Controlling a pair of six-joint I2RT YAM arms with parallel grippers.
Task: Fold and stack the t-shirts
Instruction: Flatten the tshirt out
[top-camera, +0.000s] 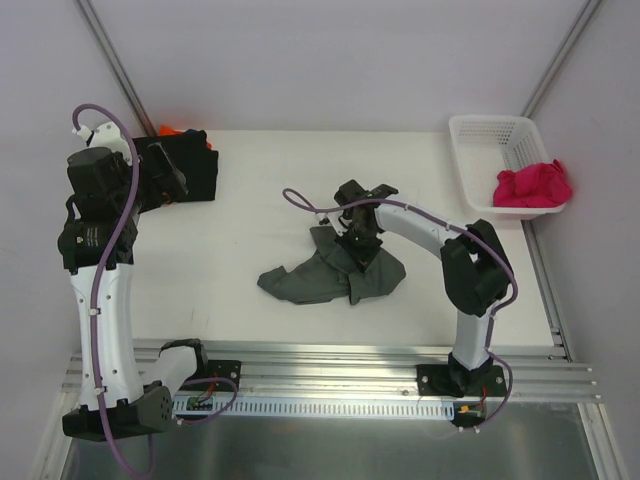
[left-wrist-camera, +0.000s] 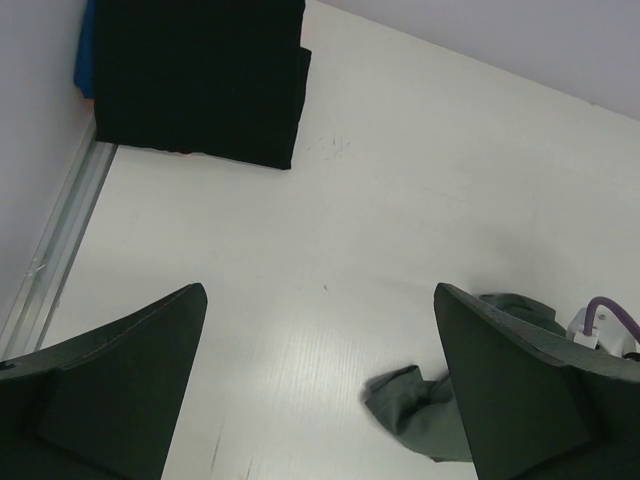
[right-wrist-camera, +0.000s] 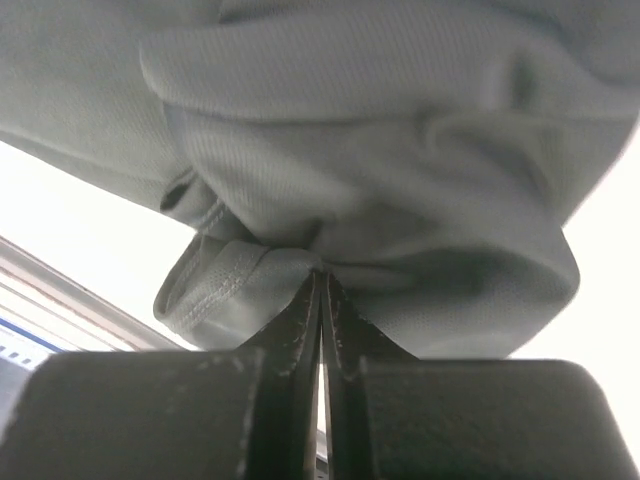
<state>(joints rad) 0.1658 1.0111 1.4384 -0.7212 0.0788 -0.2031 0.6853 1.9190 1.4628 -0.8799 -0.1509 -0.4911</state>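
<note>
Right fingers closed tight, pinching a fold of the grey t-shirt, which lies crumpled in the middle of the bench. Left fingers spread wide, gripping nothing, above bare bench near the far-left corner. Folded stack sits in that corner: black on top, orange and blue edges poking out. Pink t-shirt bunched in the white basket, far right, well apart from the rest.

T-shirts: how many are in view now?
5: grey shirt crumpled mid-table, pink shirt in the basket, black shirt, orange shirt and blue shirt stacked far left; more may be hidden underneath.
</note>
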